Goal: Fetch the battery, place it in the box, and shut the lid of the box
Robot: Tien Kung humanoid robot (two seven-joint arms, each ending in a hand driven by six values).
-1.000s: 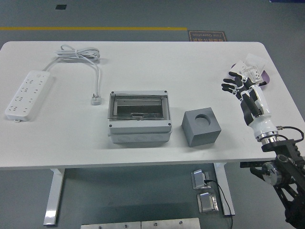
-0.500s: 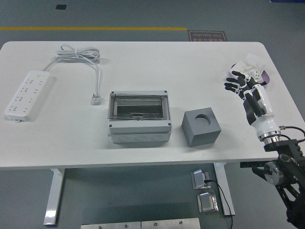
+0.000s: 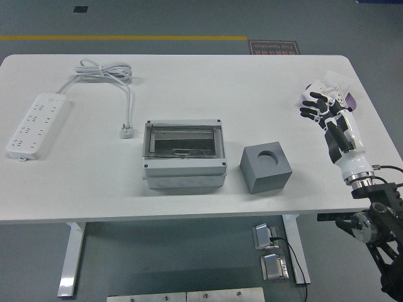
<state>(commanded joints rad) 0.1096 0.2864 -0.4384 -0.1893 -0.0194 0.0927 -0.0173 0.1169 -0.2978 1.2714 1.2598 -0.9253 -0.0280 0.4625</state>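
A small white and purple object (image 3: 335, 85), probably the battery, lies near the table's far right edge. My right hand (image 3: 317, 104) hovers just in front of and left of it, fingers spread, holding nothing; whether the fingertips touch it I cannot tell. The grey box (image 3: 184, 179) stands at the table's middle, closed at the top, with a metal rail visible inside. Its clear lid (image 3: 182, 137) appears shut. My left arm is out of view.
A grey cube (image 3: 266, 168) with a round hole in its top stands right of the box. A white power strip (image 3: 36, 123) lies at the far left; its coiled cord (image 3: 107, 70) ends in a plug (image 3: 127, 131) left of the box.
My right hand has moved a little to the right and away from me, closer to the white and purple object. Nothing else has moved.
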